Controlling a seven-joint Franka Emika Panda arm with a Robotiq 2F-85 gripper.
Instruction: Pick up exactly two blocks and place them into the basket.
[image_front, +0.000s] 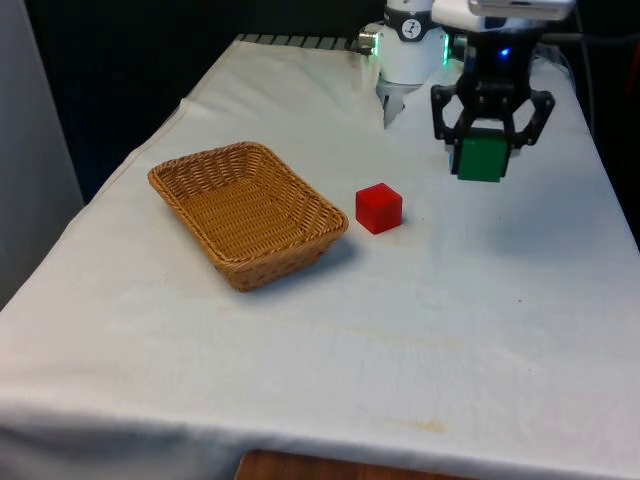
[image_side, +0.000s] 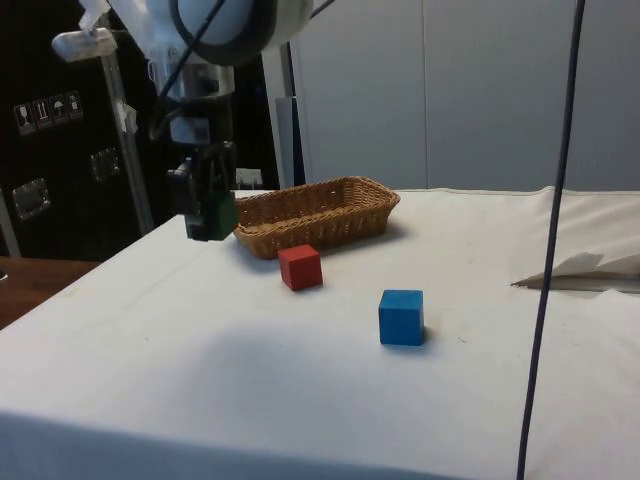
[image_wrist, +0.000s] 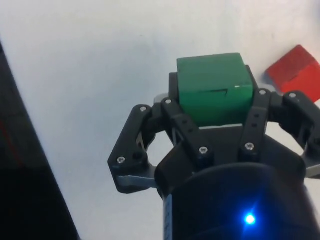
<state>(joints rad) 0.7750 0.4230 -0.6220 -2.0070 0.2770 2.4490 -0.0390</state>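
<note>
My gripper (image_front: 484, 152) hangs above the table at the front view's right, shut on a green block (image_front: 483, 159). From the side, the gripper (image_side: 207, 215) holds the green block (image_side: 220, 214) in the air, off the cloth. The wrist view has the green block (image_wrist: 214, 86) clamped between the black fingers (image_wrist: 176, 120). A red block (image_front: 378, 208) rests on the cloth between the gripper and the wicker basket (image_front: 200, 170). The basket (image_side: 340, 193) has nothing in it that I can see. A blue block (image_side: 401, 317) sits on the cloth in the side view, apart from the red block (image_side: 300, 267).
White cloth (image_front: 300, 350) covers the table. A dark cable (image_side: 550, 240) hangs down in the side view. A fold of cloth (image_side: 585, 268) lies at the side view's right. A corner of the red block (image_wrist: 296, 70) shows in the wrist view.
</note>
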